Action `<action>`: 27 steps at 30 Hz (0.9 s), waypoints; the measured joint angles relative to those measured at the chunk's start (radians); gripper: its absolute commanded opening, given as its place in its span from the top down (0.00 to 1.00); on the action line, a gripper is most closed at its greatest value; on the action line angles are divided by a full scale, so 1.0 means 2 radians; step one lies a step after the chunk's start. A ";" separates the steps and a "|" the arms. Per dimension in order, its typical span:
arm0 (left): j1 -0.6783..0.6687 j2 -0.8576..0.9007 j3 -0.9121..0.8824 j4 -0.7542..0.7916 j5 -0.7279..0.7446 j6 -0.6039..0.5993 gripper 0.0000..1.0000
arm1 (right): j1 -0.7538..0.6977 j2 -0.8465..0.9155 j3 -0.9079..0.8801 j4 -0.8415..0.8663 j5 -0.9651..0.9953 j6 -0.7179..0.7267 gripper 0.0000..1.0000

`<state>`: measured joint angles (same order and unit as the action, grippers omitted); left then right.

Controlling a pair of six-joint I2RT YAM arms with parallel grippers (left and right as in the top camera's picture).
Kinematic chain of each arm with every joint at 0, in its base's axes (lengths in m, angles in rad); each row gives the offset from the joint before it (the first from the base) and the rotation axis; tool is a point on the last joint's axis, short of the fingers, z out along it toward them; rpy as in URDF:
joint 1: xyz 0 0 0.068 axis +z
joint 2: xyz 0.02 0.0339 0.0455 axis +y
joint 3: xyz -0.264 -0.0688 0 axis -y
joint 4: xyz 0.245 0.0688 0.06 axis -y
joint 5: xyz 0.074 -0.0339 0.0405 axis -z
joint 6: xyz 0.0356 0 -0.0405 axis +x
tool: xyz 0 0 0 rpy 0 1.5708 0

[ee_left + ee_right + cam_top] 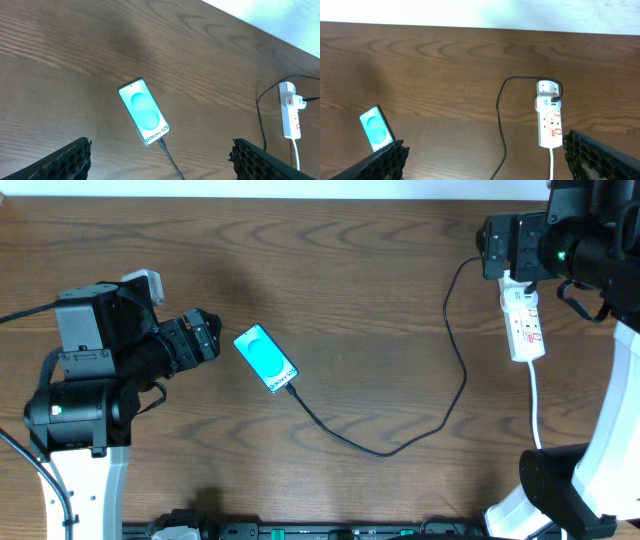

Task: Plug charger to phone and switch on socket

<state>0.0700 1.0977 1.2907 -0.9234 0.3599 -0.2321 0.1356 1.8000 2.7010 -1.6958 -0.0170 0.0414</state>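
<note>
Worktop: dark brown wood grain, matte.

Phone: a slim rectangle with rounded corners, a glossy teal screen and a white label strip. It lies flat and askew, left of centre.

Charger: a thin black cable. Its tip touches the phone's lower short edge; whether it is fully seated I cannot tell. It sags in a loose curve across the worktop, then climbs to the far end of the socket.

Socket: a long white plastic strip with red markings, at the right, trailing a thick white cord. Switch position is not legible.

Left end effector: angled down toward the phone, well above the worktop, apart. Its dark ribbed fingers are spread wide and hold nothing.

Right end effector: over the socket's far end. Its fingers are wide apart and empty.
</note>
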 measured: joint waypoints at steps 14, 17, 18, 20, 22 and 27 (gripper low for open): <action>-0.009 -0.014 0.000 -0.067 -0.040 0.002 0.10 | 0.000 0.000 0.000 0.000 0.000 0.000 0.01; -0.034 -0.053 -0.012 -0.080 -0.077 0.002 0.10 | 0.000 0.000 0.000 0.000 0.002 0.000 0.01; -0.043 -0.069 -0.021 -0.079 -0.088 0.002 0.10 | 0.000 0.000 0.000 0.000 0.003 0.000 0.01; -0.063 -0.112 -0.050 -0.067 -0.108 0.002 0.10 | 0.000 0.000 0.000 0.000 0.003 0.000 0.01; -0.077 -0.158 -0.089 -0.041 -0.122 0.002 0.10 | 0.000 0.000 0.000 0.000 0.004 0.000 0.01; -0.082 -0.281 -0.209 0.066 -0.138 0.002 0.10 | 0.000 0.000 0.000 0.000 0.004 0.000 0.01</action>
<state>-0.0937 0.5358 0.8734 -0.7921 0.0834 -0.2283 0.1356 1.8000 2.7007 -1.6958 -0.0097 0.0422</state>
